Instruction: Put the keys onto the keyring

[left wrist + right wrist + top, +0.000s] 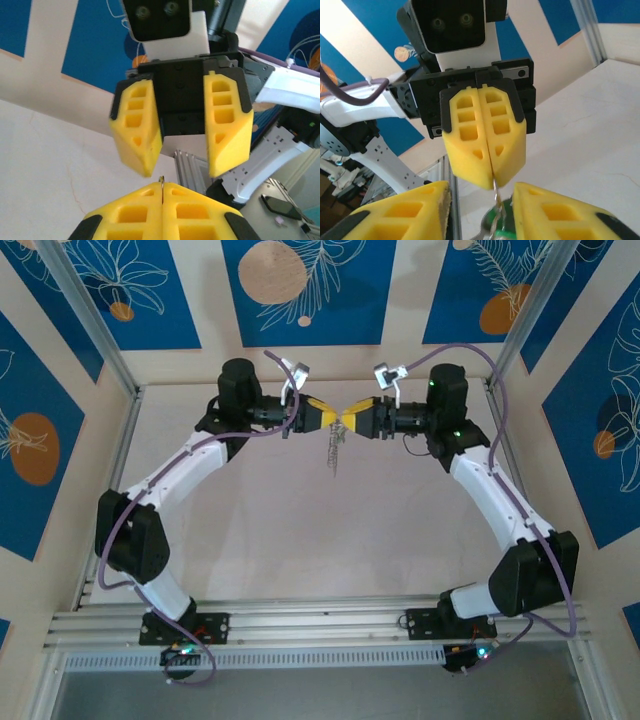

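Bright, even, diffuse light leaves only faint soft shadows on the pale bench (300,540) beneath the left pincer (336,421), whose own yellow fingers (145,200) look slightly soft close to the wrist lens.

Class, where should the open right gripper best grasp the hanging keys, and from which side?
Probably near the top of the keys, approaching level from the right gripper's side: they dangle in a narrow bunch below the keyring pinched in the left gripper.
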